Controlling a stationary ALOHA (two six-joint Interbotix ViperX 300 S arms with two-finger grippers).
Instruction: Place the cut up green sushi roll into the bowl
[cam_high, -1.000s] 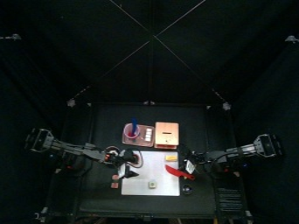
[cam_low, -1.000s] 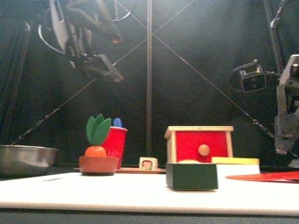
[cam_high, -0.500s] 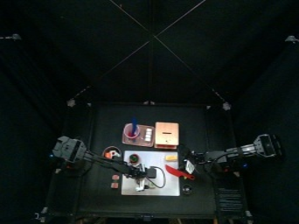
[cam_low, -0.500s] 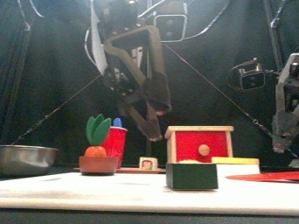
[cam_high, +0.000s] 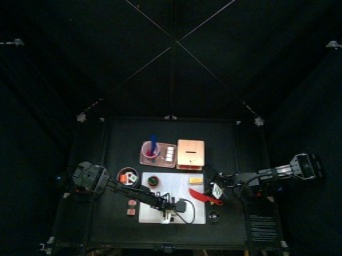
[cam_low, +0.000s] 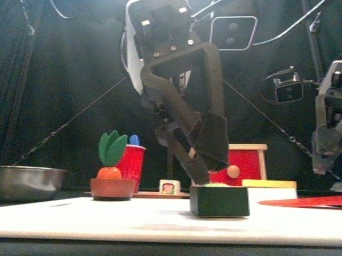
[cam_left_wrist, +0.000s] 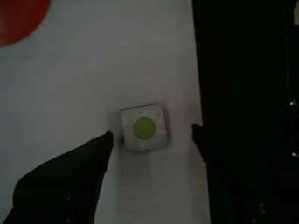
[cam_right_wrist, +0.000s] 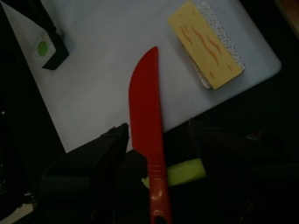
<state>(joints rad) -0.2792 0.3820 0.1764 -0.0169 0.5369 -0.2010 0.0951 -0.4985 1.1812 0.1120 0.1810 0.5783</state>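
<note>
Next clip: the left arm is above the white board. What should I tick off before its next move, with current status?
1. Left gripper open wide: ok.
2. Its jaws straddle the small square sushi slice with a green centre, one on each side: ok.
3. Slice gripped: not ok, a gap shows on both sides.
4. Slice lying flat on the white cutting board: ok.
5. Round grey metal bowl empty: not ok, there are already things inside.
6. Right gripper apart from the left, over the red plastic knife: ok.
</note>
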